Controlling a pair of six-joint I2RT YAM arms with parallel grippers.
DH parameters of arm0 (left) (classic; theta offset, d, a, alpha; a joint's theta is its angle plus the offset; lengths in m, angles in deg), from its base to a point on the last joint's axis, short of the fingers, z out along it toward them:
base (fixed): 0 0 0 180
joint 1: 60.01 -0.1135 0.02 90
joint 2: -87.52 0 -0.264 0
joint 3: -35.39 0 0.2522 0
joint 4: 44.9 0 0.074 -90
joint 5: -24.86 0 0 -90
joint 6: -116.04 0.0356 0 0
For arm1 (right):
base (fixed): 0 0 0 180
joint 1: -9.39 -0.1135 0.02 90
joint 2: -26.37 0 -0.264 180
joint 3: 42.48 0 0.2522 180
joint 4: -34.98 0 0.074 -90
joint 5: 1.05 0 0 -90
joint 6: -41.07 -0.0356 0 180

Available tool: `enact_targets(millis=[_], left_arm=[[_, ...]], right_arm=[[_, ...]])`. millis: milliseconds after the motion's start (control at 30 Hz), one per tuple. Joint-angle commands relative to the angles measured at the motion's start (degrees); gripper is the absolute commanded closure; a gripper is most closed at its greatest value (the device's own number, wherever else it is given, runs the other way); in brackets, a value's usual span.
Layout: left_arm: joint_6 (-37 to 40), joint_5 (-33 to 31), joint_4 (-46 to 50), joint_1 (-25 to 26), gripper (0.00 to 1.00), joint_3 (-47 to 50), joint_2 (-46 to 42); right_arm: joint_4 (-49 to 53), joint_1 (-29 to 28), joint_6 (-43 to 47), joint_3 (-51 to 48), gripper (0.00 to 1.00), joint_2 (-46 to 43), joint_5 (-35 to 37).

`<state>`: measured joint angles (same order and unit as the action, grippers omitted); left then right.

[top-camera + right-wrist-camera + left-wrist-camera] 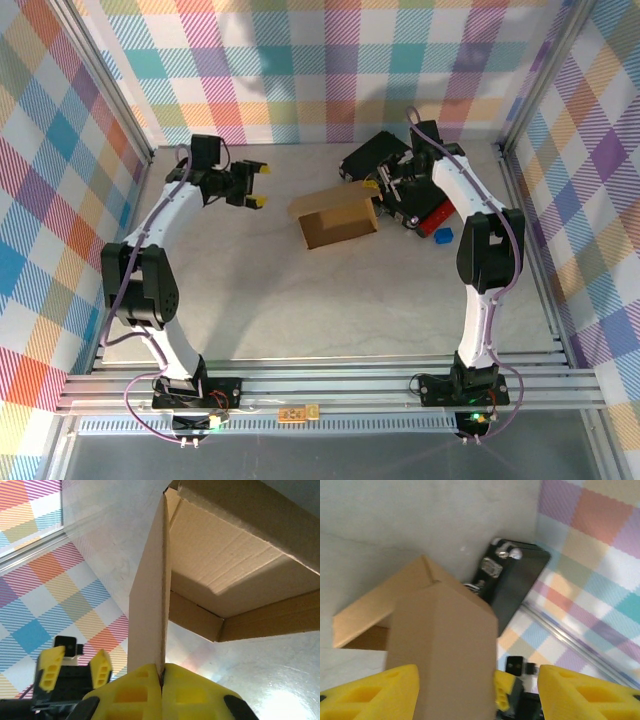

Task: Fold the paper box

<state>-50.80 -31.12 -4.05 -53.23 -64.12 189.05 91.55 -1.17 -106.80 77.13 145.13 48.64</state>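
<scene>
The paper box [335, 215] is brown cardboard, partly folded, and is held open-sided above the middle of the table. My right gripper [383, 188] is at its right end, shut on an upright side flap [149, 595]; in the right wrist view the yellow fingertips [162, 672] pinch the flap's edge, with the box's hollow inside [225, 565] beyond. My left gripper [255, 185] hovers left of the box, open and apart from it. In the left wrist view its yellow fingers [385, 695] stand wide on either side of the near box wall [440, 630], holding nothing.
A black hard case [380, 158] with a metal latch [491, 567] lies behind the box at the back right. A blue block [443, 235] and a red piece [433, 221] sit beside it. Checkered walls enclose the table; bare tabletop [300, 300] spreads in front.
</scene>
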Motion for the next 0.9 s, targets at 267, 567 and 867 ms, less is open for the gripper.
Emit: enact_targets(millis=[267,567,867], left_arm=[[0.81,2.54,3.20,4.20,0.38,-6.63,-1.28],[0.93,2.23,2.75,4.70,0.46,-8.56,-1.12],[-1.68,2.72,-1.36,7.83,0.48,-8.59,1.53]], right_arm=[[2.41,1.91,-3.54,6.61,1.00,-4.23,-4.39],[1.32,1.95,-4.70,6.02,1.00,-5.91,-5.37],[-0.88,2.00,-5.96,4.11,1.00,-6.00,-6.00]])
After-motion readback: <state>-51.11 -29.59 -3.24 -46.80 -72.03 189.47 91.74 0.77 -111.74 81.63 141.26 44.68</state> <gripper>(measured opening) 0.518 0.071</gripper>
